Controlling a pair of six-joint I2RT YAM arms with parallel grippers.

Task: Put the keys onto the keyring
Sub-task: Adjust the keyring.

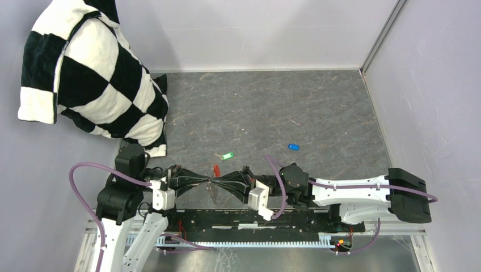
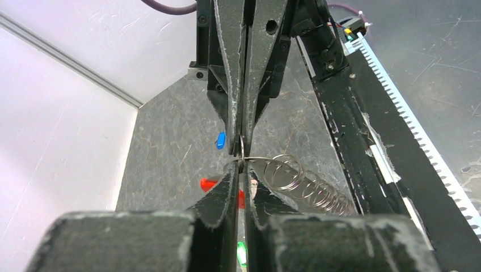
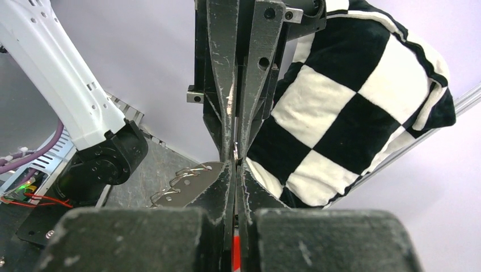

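Pinching keyring (image 2: 242, 150), left hand (image 1: 207, 182), right hand (image 1: 220, 182), red tag (image 1: 215, 170) lengthwise front-to-back

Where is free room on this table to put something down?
Free: the back strip between pillow and right wall; right of the blue key. Crowded: near edge, where left hand and right hand grip the keyring, by the green key.

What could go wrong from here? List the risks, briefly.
1. The left gripper and right gripper pinch the thin keyring only at their tips; the hanging wire coil could pull it loose.
2. The green key and blue key lie on the table; fetching one means one gripper lets go, and the ring may swing or drop.
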